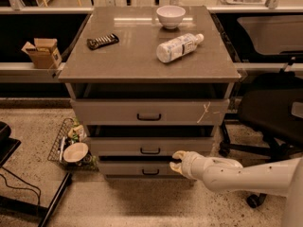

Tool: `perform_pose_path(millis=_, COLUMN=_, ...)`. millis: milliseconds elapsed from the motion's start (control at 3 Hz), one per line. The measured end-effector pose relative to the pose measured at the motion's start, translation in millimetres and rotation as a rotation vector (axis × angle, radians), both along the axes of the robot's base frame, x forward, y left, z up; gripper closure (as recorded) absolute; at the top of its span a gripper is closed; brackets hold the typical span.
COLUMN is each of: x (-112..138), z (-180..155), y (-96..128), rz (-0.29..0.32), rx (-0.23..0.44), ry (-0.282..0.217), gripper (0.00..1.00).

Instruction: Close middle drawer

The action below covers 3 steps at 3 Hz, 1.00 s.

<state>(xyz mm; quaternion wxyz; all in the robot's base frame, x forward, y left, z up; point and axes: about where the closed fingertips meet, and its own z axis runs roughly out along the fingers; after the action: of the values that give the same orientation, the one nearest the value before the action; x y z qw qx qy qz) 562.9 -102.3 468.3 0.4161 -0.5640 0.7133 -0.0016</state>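
The grey cabinet has three drawers. The middle drawer [118,146] is a plain grey front with a small dark handle [150,151], and it sticks out a little from the cabinet. The top drawer [113,111] sticks out further and bears a whitish cross mark at its right. The lowest drawer [128,168] is below. My gripper [176,162] is on the end of the white arm coming from the lower right. It sits just below the middle drawer's front, right of its handle, in front of the lowest drawer's top edge.
On the cabinet top [123,56] stand a white bowl [171,16], a lying plastic bottle [179,47] and a dark snack bar [102,41]. A wire basket with a bowl [73,150] sits on the floor at left. A black chair [272,112] stands right. A cardboard box [43,52] is at left.
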Motion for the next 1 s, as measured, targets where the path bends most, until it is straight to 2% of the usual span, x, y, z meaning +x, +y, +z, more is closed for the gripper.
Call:
perform_pose_path(millis=333, x=13, z=-44, y=1, rz=-0.017, rx=0.059, ry=0.045, gripper=0.88)
perform_pose_path(millis=667, x=41, z=-89, y=9, rz=-0.018, rx=0.116, ry=0.04, gripper=1.0)
perform_pose_path(millis=1000, x=107, z=-100, y=13, rz=-0.035, rx=0.128, ry=-0.037, gripper=1.0)
